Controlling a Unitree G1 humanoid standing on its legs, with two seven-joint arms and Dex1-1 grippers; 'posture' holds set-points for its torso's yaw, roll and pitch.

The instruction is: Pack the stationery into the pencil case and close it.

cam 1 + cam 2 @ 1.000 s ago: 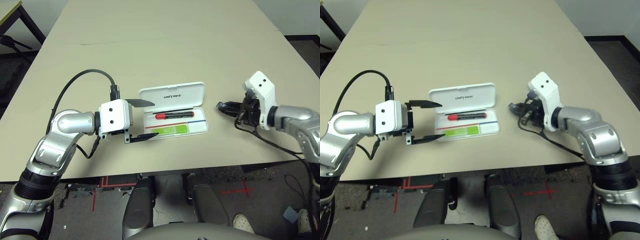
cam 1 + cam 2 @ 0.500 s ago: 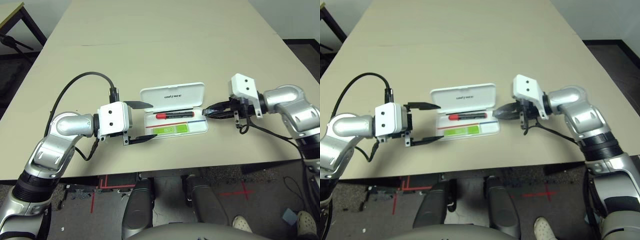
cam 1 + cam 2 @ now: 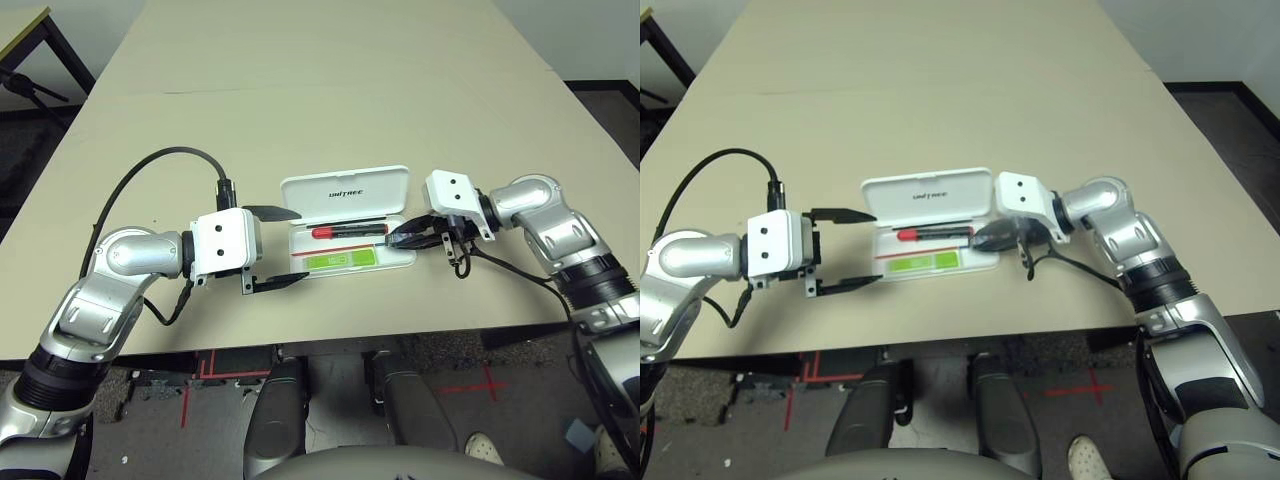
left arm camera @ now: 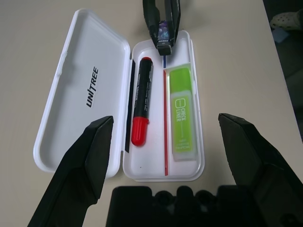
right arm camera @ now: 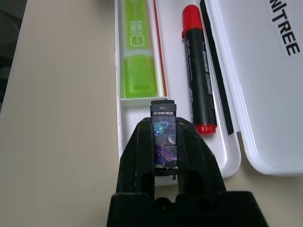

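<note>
With the pencil case lying open mid-surface, the right gripper, fingers clamped on the blue-grey block, has swung in over its right end; the left gripper waits spread wide beside its left end.

Open pencil case holds marker, green bar.

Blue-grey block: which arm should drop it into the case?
Right. The right gripper is shut on the blue-grey block, its tips already over the open pencil case, by the end of the lime-green bar. The left gripper hangs open and empty beside the case's other end.
</note>
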